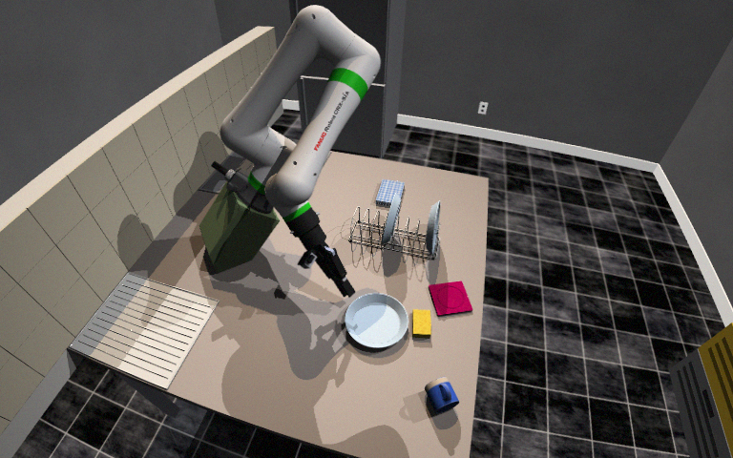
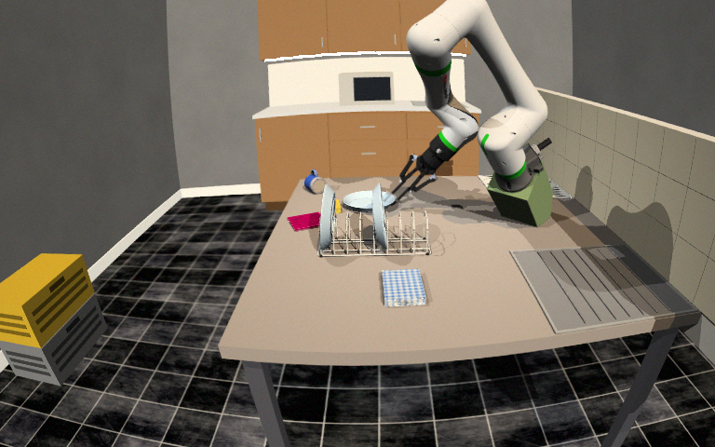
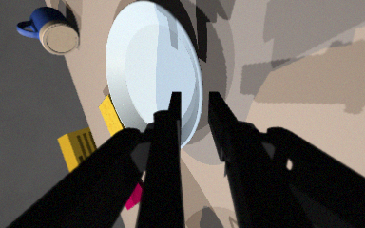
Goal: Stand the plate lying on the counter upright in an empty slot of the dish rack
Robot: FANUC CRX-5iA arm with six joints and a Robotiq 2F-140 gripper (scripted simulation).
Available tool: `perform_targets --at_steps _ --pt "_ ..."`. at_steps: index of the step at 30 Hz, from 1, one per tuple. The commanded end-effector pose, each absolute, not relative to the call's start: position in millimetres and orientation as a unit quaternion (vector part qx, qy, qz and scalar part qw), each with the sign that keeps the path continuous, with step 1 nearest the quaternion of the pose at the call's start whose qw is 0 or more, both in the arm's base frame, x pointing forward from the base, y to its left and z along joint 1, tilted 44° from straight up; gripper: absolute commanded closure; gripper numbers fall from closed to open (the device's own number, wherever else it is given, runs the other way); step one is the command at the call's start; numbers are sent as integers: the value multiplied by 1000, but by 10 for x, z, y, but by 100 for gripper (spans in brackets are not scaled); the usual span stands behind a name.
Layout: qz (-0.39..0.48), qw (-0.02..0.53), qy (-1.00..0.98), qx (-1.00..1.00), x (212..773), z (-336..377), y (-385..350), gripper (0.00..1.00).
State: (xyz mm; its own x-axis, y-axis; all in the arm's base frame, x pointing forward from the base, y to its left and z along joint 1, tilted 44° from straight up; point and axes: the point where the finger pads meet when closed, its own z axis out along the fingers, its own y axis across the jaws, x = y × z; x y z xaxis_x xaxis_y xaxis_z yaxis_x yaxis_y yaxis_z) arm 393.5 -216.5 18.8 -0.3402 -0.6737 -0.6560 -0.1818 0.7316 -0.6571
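Observation:
A pale blue plate (image 1: 375, 320) lies flat on the counter; it also shows in the exterior view (image 2: 369, 198) and the wrist view (image 3: 153, 71). My gripper (image 1: 348, 290) points down at a slant, just above the plate's rim on the rack side. Its fingers are narrowed to a small gap with nothing between them, and the rim shows through the gap. The wire dish rack (image 1: 395, 233) stands on the counter with two plates upright in it (image 2: 326, 216) (image 2: 378, 215). Several slots are empty.
A yellow sponge (image 1: 421, 322) lies right beside the plate, and a magenta pad (image 1: 450, 297) lies next to it. A blue mug (image 1: 441, 395) lies near the counter edge. A checked cloth (image 2: 403, 287) lies beyond the rack. A draining board (image 1: 144, 326) is at the counter's corner.

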Motion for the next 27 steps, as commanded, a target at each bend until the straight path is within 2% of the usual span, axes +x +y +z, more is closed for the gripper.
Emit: perform_targets --at_steps 1,27 --pt "-244 505 781 -274 3959 159 -2154 76" --pt "-244 505 781 -274 4000 107 -2124 76"
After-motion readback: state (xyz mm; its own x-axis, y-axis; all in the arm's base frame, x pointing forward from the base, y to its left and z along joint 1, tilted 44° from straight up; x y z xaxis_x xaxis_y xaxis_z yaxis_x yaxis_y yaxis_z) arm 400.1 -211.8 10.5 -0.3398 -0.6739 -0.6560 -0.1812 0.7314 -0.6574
